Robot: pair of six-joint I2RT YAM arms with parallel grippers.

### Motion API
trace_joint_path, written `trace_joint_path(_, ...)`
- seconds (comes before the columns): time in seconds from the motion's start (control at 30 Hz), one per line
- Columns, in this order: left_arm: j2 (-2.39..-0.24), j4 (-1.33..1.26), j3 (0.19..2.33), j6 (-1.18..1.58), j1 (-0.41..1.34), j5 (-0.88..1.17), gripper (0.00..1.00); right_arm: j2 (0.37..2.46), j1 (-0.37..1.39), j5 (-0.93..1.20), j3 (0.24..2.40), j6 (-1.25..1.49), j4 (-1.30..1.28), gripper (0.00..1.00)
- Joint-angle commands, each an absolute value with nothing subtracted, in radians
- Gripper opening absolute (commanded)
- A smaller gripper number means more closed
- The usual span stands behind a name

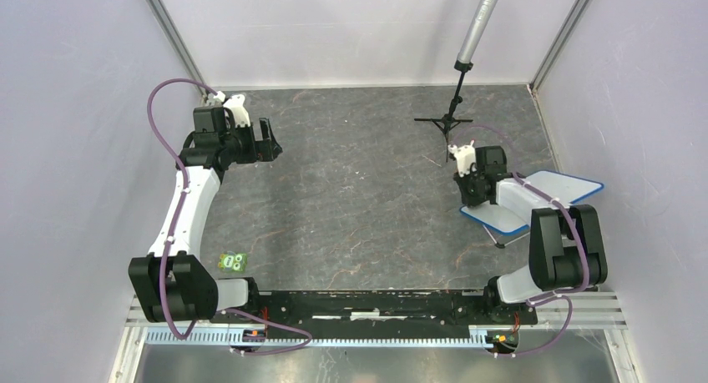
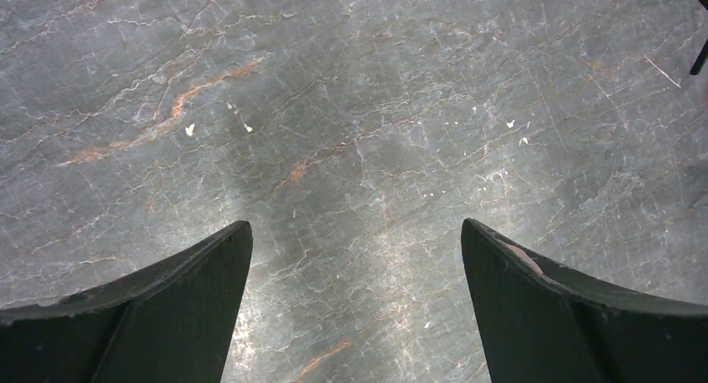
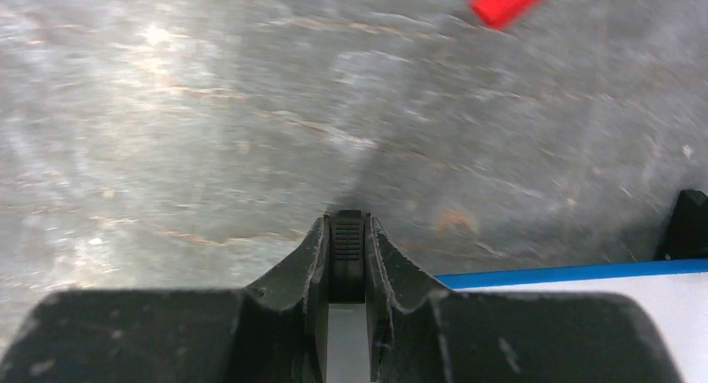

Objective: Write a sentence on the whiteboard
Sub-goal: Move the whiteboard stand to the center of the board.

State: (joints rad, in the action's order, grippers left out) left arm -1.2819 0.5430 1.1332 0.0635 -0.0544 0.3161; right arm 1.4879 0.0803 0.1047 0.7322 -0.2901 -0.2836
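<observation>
The whiteboard (image 1: 558, 185), white with a blue rim, lies at the right of the table, partly under my right arm. In the right wrist view its blue edge (image 3: 576, 274) runs along the lower right. No sentence shows on the parts of the board I can see. My right gripper (image 3: 348, 220) hangs just left of the board (image 1: 472, 196), shut on a black ribbed piece. A blurred red piece (image 3: 509, 1) lies on the table ahead of it. My left gripper (image 1: 271, 141) hovers far left, open and holding nothing (image 2: 357, 229).
A small black tripod (image 1: 447, 123) with a silver pole (image 1: 482, 22) stands at the back, just behind my right gripper. A green card (image 1: 232, 262) lies near the left arm's base. Enclosure walls close in the left, right and back sides.
</observation>
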Motion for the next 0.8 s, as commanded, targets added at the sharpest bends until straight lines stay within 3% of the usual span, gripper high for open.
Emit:
trace_joint_path(0.0,-1.267,0.505,1.132,0.103,-0.052,0.314,1.0,1.501,0.224,0.295,0.689,-0.316,-0.39,0.0)
trace_joint_path(0.5,-1.284,0.518,1.145,0.115,-0.053,0.26,1.0,1.569,0.753,0.279,0.78,-0.451,-0.449,0.0)
trace_joint_path(0.77,-1.333,0.57,1.19,0.123,-0.057,0.197,1.0,1.705,0.934,0.233,0.946,-0.743,-0.58,0.0)
